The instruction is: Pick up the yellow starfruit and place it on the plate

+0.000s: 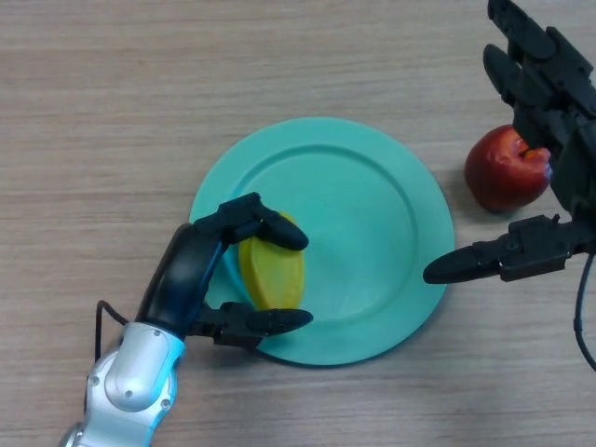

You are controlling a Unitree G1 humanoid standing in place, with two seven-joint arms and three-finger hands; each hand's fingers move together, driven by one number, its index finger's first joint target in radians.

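The yellow starfruit (pixel 272 271) lies on the lower left part of the teal plate (pixel 372 214). My left hand (pixel 200 270) comes in from the lower left, with fingers curled over the fruit's top and the thumb reaching under its near side. My right hand (pixel 545 102) hovers at the right edge with fingers spread and straight, holding nothing. Its thumb points left, over the plate's right rim.
A red apple (pixel 503 169) sits on the wooden table (pixel 112 112) just right of the plate, partly under my right hand.
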